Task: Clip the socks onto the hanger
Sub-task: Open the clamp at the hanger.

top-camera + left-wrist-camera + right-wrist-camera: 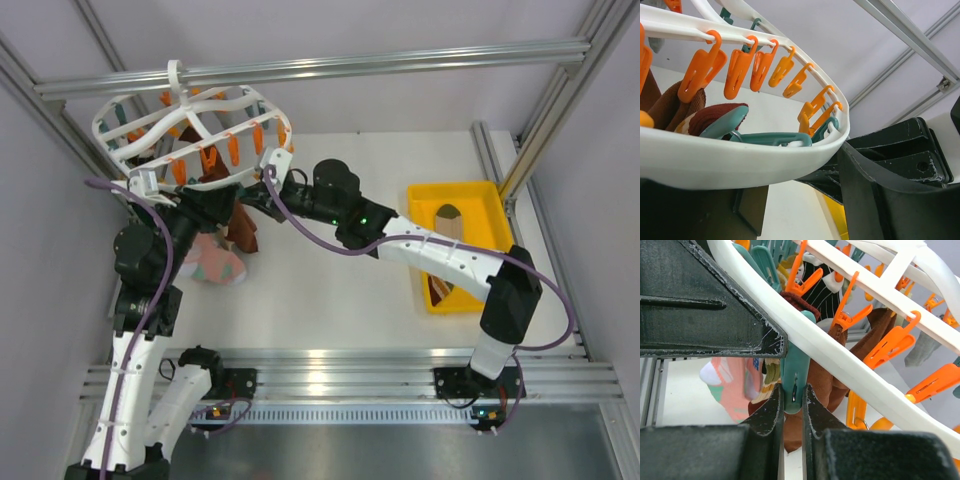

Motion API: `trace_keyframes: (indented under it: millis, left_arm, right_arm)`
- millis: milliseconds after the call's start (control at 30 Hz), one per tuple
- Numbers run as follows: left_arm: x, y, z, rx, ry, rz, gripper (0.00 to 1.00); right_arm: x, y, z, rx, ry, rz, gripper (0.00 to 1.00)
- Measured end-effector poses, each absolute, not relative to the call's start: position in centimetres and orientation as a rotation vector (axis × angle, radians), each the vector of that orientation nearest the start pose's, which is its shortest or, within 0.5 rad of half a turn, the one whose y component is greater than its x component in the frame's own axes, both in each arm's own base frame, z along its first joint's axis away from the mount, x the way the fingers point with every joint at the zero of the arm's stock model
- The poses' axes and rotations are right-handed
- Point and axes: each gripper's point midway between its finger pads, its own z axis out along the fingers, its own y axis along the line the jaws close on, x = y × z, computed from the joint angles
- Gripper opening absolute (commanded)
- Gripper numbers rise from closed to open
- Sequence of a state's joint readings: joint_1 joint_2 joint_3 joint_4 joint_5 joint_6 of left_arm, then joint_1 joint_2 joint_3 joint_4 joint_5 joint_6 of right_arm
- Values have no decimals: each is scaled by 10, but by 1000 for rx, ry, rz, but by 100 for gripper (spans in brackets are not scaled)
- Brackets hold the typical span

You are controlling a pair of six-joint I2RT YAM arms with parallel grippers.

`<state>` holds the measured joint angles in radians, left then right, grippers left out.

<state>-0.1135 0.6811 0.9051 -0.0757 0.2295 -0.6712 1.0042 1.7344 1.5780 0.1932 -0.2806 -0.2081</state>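
While I watched the feeds, the right gripper (793, 399) had its jaws clenched almost fully together on the lower end of a teal plastic clip (790, 367). That clip dangled from the rim of the large round white plastic hanger (840, 357). A maroon-brown fabric sock (822, 382) hung limp just behind the clip, touching it or very nearly so. The white rim cut diagonally across the wrist view, directly above the pinched clip.

The left gripper (790, 172) sat close beside the right one at the ring with its jaws roughly half apart and the broad rim lying across the gap. I could not tell whether they actually pinched the rim or merely straddled it. A row of orange plastic clips (737, 70) hung from the spoke beyond it.

From above, the hanger hooked over the aluminium rail (400, 60) at the back left, tilted, with both arms reaching up to it. A pink fabric sock with mint and orange patches (215, 262) hung from the ring, beside the left arm. Well off to the right stood a yellow plastic tray (455, 188) holding more socks (447, 214), and the right arm crossed over its near half.
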Motion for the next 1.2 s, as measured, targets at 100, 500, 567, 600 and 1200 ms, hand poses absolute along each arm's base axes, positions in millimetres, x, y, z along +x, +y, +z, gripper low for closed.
trace_keyframes:
  millis: [100, 500, 567, 600, 1200]
  left_arm:
    - [273, -96, 393, -215, 1469, -789, 59]
    - [271, -89, 375, -246, 1524, -737, 68]
    - [268, -89, 374, -244, 1523, -739, 71]
    - [265, -91, 374, -233, 1520, -749, 72]
    - [241, -78, 402, -276, 1506, -715, 74]
  right_arm:
    - [267, 495, 362, -1084, 1176, 828, 0]
    - [257, 500, 360, -1099, 1179, 844, 0]
    - [254, 501, 360, -1106, 1175, 852, 0]
    - [253, 502, 360, -1110, 1172, 857, 0]
    - [236, 519, 366, -1145, 1123, 911, 0]
